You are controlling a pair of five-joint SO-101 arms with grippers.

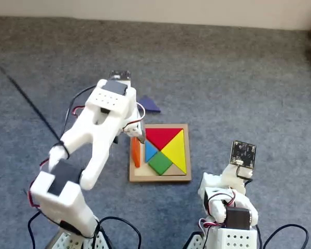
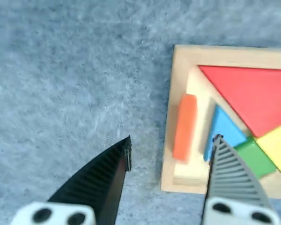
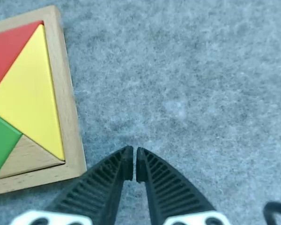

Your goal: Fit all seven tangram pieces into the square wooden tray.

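The square wooden tray [image 1: 185, 178] lies on the carpet and holds a red triangle [image 1: 163, 136], a yellow triangle [image 1: 177, 151], a blue triangle [image 1: 150, 150] and a green square [image 1: 160, 163]. An orange piece [image 2: 185, 126] leans tilted along the tray's left rim [image 2: 178, 70], half in the tray. My left gripper [image 2: 172, 147] hovers open just above that piece, one finger over the carpet and the other over the blue triangle [image 2: 225, 129]. A dark purple piece [image 1: 149, 105] lies on the carpet beyond the tray. My right gripper [image 3: 133, 161] is shut with nothing in it, low over the carpet beside the tray's near right corner [image 3: 75, 164].
Grey carpet spreads all round the tray. The right arm [image 1: 228, 199] is folded at the near right. A plain wooden triangle lies in the tray's near corner, next to the yellow triangle [image 3: 30, 93]. A thin black strip sticks out from the left arm.
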